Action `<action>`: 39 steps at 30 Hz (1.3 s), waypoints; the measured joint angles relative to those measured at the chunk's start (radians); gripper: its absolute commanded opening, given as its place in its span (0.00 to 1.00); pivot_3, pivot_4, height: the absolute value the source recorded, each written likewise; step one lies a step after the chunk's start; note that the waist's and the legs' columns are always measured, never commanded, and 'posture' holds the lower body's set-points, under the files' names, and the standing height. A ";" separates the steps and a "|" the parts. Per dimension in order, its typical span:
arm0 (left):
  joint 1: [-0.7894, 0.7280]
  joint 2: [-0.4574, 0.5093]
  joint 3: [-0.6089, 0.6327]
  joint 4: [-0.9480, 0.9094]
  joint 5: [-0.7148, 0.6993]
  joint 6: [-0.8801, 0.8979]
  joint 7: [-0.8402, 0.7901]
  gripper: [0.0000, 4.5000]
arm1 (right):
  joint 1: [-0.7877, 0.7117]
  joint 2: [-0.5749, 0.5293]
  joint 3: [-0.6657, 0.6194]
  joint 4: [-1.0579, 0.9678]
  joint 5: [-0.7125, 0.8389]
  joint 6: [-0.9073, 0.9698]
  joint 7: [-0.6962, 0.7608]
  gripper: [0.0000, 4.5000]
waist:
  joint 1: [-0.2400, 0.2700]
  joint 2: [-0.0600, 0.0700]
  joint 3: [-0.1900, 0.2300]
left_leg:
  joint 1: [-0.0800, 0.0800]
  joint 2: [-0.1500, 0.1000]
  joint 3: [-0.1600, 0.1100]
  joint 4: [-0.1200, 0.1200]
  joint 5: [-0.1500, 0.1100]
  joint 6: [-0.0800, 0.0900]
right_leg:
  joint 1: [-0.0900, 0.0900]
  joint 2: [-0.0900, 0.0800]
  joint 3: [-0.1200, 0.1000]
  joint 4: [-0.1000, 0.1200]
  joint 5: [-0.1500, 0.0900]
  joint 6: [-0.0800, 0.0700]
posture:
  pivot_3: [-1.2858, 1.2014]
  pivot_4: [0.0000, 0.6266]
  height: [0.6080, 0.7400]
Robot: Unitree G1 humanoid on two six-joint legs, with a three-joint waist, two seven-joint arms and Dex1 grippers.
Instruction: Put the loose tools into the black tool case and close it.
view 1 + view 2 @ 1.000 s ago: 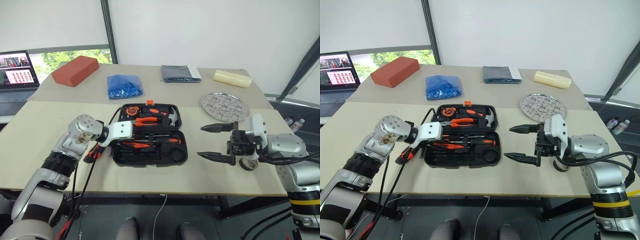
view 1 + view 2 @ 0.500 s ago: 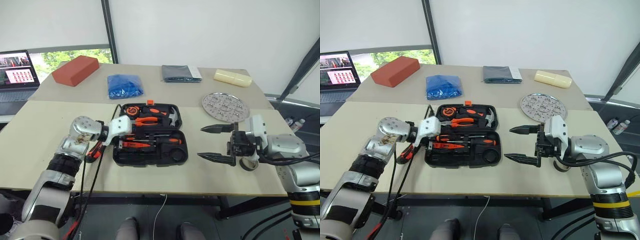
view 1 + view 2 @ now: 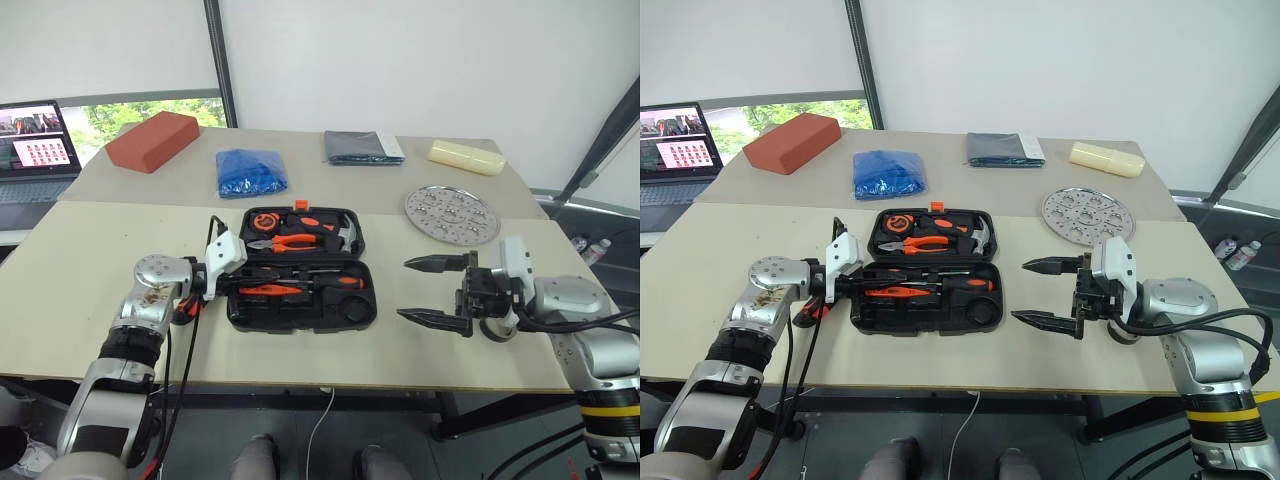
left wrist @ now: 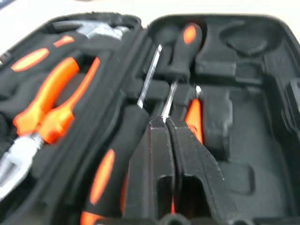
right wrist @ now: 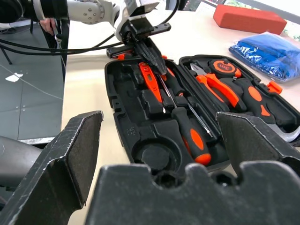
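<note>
- The black tool case point(image 3: 300, 268) lay open and flat on the worktop point(image 3: 80, 260), between the two grippers, its small orange latch point(image 3: 299, 205) on the far rim.
- The left gripper point(image 5: 151, 54) was closed, its two black fingers point(image 4: 161, 164) pressed together with nothing seen between them. It reached into the near half of the case from that half's left end, fingertips just above the moulded slots.
- Just ahead of those fingertips, a thin orange utility knife point(image 4: 193, 117) lay in a slot, its metal tip pointing away from the gripper.
- Beside it, two orange-and-black-handled screwdrivers point(image 5: 187, 126) lay in the same half with their shafts side by side, pointing opposite ways; one handle sat beside the left gripper, the other toward the far end from it.
- Whether the left fingertips touched any screwdriver could not be told.
- At the end of the near half farthest from the left gripper, a round moulded recess point(image 5: 154, 157) was seen; whether it held anything could not be told.
- The far half, beyond the left gripper, held orange-handled pliers point(image 3: 290, 241), a tape measure point(image 3: 264, 220) and a hammer point(image 3: 345, 232).
- The right gripper point(image 3: 432, 291) was open wide and empty, fingers pointing at the case's right end, well apart from it and above the worktop.
- Beyond the right gripper lay a round perforated metal plate point(image 3: 451, 213).
- Farther back on the worktop lay a red brick-shaped block point(image 3: 151, 141), a blue crumpled bag point(image 3: 250, 171), a dark folded cloth point(image 3: 362, 147) and a pale yellow block point(image 3: 465, 156).
</note>
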 measured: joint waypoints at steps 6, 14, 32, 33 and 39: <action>0.039 0.003 -0.003 -0.025 0.012 -0.026 0.034 0.02 | 0.018 0.011 0.000 0.000 0.000 0.000 -0.017 1.00 | -0.005 0.001 -0.001 | 0.005 0.000 0.000 -0.001 0.000 0.000 | 0.004 0.000 0.000 0.000 0.000 0.000 | 0.52 0.24 1.00; 0.099 0.023 0.000 -0.085 0.012 -0.021 0.073 0.02 | 0.017 0.032 0.002 0.010 -0.001 -0.001 -0.031 1.00 | -0.015 0.006 -0.003 | 0.018 0.000 0.001 -0.005 -0.001 -0.001 | 0.015 -0.001 0.000 -0.001 -0.005 0.002 | 0.52 0.24 1.00; 0.795 0.206 0.667 -0.613 -0.425 0.373 0.102 0.90 | -0.066 0.138 0.043 0.261 -0.053 -0.181 0.060 1.00 | -0.033 0.006 -0.001 | 0.016 0.004 0.002 -0.008 -0.004 0.000 | 0.011 0.000 -0.002 -0.002 -0.008 -0.007 | 0.52 0.24 1.00; 0.888 0.182 0.735 -0.646 -0.430 0.392 0.133 0.99 | -0.062 0.142 0.042 0.267 -0.052 -0.189 0.068 1.00 | -0.030 0.006 -0.001 | 0.016 0.005 0.002 -0.008 -0.008 -0.006 | 0.011 0.000 -0.003 -0.002 -0.010 -0.012 | 0.52 0.24 1.00; 1.183 0.046 0.942 -0.723 -0.454 0.455 0.279 0.99 | -0.032 0.155 0.035 0.275 -0.052 -0.236 0.075 1.00 | -0.017 0.005 0.000 | 0.018 0.005 0.003 -0.006 -0.010 -0.010 | 0.008 -0.004 -0.006 -0.003 -0.014 -0.009 | 0.52 0.24 1.00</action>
